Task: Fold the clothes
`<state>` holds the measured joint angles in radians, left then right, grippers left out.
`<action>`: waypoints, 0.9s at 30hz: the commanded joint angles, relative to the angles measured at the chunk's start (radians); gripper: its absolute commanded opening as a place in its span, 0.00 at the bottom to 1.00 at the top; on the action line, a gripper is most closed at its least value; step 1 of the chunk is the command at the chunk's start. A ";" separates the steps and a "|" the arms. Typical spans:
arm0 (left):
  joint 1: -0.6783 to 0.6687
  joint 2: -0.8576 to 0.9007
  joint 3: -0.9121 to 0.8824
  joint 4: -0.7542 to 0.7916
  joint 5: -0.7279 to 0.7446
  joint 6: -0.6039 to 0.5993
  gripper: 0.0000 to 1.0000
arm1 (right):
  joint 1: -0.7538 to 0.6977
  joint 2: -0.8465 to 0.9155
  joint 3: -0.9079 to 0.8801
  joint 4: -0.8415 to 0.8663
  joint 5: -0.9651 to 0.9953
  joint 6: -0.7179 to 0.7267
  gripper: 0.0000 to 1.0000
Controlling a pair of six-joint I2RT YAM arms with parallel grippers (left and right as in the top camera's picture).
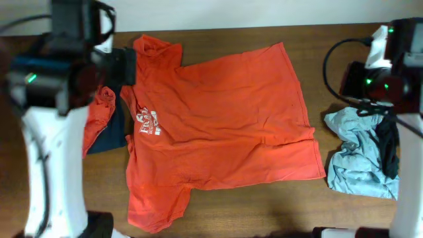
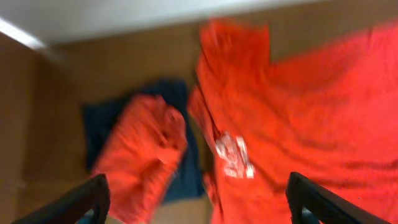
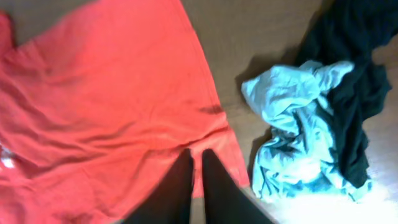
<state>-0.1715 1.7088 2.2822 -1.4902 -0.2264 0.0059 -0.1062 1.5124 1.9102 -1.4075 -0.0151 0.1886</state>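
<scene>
Navy garment (image 2: 165, 96) half-hidden overhead (clearer from left wrist), T-shirt (image 1: 225, 119) flat

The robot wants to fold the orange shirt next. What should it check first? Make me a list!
1. T-shirt spread flat on the table, print up: ok.
2. Left gripper open: ok.
3. Right gripper open for grabbing: not ok, its fingers are together.
4. T-shirt clear of the orange-and-navy pile: not ok, they touch on the collar side.
5. T-shirt clear of the grey-blue and black pile: cannot tell, the pile sits very near the hem corner.
</scene>
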 commanded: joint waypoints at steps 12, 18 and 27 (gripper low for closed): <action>0.005 0.118 -0.436 0.187 0.091 -0.043 0.80 | -0.164 0.457 -0.204 0.078 -0.012 0.064 0.04; 0.005 0.120 -0.442 0.204 0.091 -0.043 0.84 | -0.279 0.625 -0.230 0.062 -0.053 0.049 0.04; 0.005 0.120 -0.442 0.204 0.089 -0.043 0.85 | -0.472 0.652 -0.373 0.259 0.045 0.084 0.04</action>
<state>-0.1715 1.8275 1.8462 -1.2892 -0.1448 -0.0277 -0.4904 2.1529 1.5726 -1.1690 -0.0257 0.2466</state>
